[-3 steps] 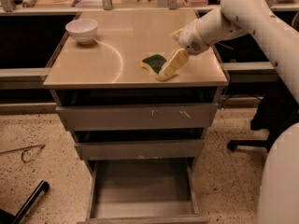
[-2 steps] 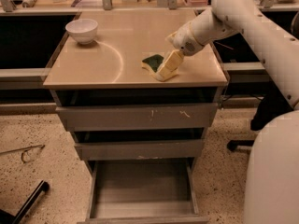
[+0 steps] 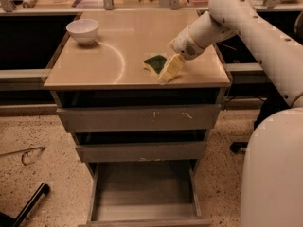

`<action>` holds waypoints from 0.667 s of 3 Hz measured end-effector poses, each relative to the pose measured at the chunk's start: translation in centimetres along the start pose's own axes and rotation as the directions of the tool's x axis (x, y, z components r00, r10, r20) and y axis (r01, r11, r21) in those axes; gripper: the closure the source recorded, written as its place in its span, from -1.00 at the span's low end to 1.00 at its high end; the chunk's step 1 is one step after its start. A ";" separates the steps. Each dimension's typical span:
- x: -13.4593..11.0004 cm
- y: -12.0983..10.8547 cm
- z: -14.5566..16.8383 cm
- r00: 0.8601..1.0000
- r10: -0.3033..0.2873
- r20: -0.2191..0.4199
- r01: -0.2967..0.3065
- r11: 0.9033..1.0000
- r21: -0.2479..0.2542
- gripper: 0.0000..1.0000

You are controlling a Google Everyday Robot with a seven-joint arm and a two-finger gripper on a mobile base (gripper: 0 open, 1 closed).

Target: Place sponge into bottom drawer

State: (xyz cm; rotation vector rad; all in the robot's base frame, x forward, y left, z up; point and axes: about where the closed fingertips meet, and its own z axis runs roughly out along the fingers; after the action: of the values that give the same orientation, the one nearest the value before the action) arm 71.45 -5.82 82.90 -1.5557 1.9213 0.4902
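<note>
The sponge (image 3: 153, 63), dark green on top with a pale yellow edge, lies on the cabinet top (image 3: 109, 65) right of the middle, near the front edge. My gripper (image 3: 169, 69) reaches down from the right and sits on the sponge's right side, touching or overlapping it. The bottom drawer (image 3: 144, 193) is pulled open below, and its plain grey floor has nothing on it. The two drawers above it are partly open.
A white bowl (image 3: 83, 30) stands at the back left of the cabinet top. My white arm (image 3: 246, 27) and base (image 3: 274, 174) fill the right side. A dark bar (image 3: 31, 205) and a wire object (image 3: 28, 154) lie on the speckled floor at left.
My arm's elbow and forearm have swung a little to the left. The gripper has stayed at the sponge's right side, and the sponge has not moved.
</note>
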 end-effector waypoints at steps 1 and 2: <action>0.6 0.2 0.7 1.000 0.009 -0.013 -0.009 1.000 -0.019 -1.00; 0.6 0.1 1.4 1.000 0.006 -0.026 -0.007 0.999 -0.032 -1.00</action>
State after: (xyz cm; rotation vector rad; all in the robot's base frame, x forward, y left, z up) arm 71.60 -5.42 81.46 -1.5834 1.9476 0.5088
